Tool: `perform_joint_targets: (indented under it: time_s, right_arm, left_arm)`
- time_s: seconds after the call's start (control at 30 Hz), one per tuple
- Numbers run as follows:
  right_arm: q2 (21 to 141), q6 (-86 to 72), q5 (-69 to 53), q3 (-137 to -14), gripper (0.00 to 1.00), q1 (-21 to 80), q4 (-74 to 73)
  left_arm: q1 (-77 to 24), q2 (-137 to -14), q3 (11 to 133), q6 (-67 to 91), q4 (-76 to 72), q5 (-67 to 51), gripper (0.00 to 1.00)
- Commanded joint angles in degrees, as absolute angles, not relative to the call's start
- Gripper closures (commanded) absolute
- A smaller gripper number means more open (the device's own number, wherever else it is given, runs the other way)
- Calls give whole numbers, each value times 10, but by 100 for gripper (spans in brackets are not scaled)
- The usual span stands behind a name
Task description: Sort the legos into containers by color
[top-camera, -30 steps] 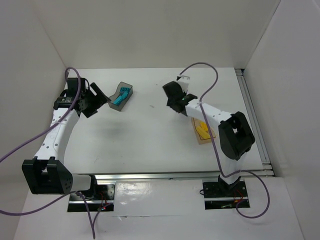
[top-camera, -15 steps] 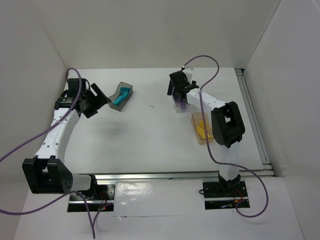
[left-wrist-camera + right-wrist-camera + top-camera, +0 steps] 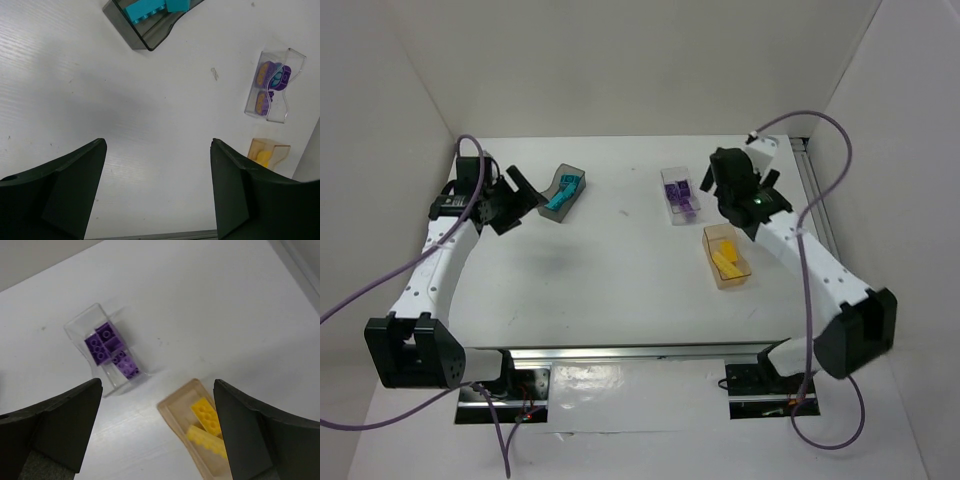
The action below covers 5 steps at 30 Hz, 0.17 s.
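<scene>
Teal legos [image 3: 558,196] lie in the smoky dark grey container [image 3: 570,178] at the back left. Purple legos [image 3: 678,194] fill the clear container [image 3: 672,174], and yellow legos [image 3: 725,257] lie in the amber container [image 3: 735,281]. My left gripper [image 3: 523,199] hangs open and empty just left of the grey container [image 3: 142,37]. My right gripper [image 3: 728,196] is open and empty, raised to the right of the clear container [image 3: 75,328] and behind the amber container [image 3: 175,412]. The right wrist view shows purple legos [image 3: 106,347] and yellow legos [image 3: 207,421].
White walls close in the table on the left, back and right. A metal rail [image 3: 825,235] runs along the right edge. The left wrist view also shows the clear container [image 3: 274,114] and a corner of the amber container [image 3: 260,146] far off.
My right gripper opened over the clear container and swung away to the right, uncovering the purple legos in it. The left arm has stayed where it was.
</scene>
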<state>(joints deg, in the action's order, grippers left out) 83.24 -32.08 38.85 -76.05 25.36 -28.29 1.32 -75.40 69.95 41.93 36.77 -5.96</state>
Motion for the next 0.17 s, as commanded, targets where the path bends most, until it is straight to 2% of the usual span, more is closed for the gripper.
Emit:
perform_joint_targets:
  time_s: [0.0, 0.13]
  right_arm:
    - [753, -345, 418, -684, 1, 248, -341]
    - [671, -339, 410, -627, 1, 243, -358]
  left_arm:
    - [2, -737, 685, 404, 336, -97, 11]
    - [-5, -720, 678, 410, 320, -110, 11]
